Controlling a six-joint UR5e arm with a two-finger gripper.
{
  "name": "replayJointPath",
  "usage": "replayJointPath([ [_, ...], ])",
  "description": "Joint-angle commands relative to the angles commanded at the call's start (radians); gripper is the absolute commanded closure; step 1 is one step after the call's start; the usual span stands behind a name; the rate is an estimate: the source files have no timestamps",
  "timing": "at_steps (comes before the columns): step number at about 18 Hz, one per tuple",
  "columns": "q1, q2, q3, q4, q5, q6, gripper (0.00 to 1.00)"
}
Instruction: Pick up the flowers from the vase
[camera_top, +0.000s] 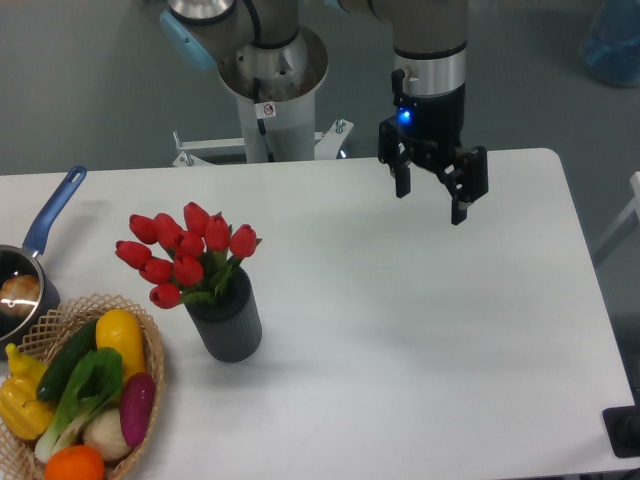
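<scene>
The flowers (185, 250), a bunch of red tulips with green leaves, stand in the vase (227, 322), a short dark grey ribbed cylinder at the left of the white table. My gripper (432, 200) hangs above the table's far middle, well to the right of the flowers and behind them. Its two black fingers are spread apart and hold nothing. The stems are hidden inside the vase.
A wicker basket (152, 345) of colourful vegetables sits at the front left corner, close beside the vase. A blue-handled saucepan (40, 235) lies at the left edge. The arm's base column (270, 100) rises behind the table's far edge.
</scene>
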Motion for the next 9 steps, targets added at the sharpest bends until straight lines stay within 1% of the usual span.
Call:
replayJointPath([
  [4,0.0,0.0,0.005,0.0,-0.003,0.0,0.0],
  [9,-0.005,-0.002,0.0,0.0,-0.037,-0.005,0.0],
])
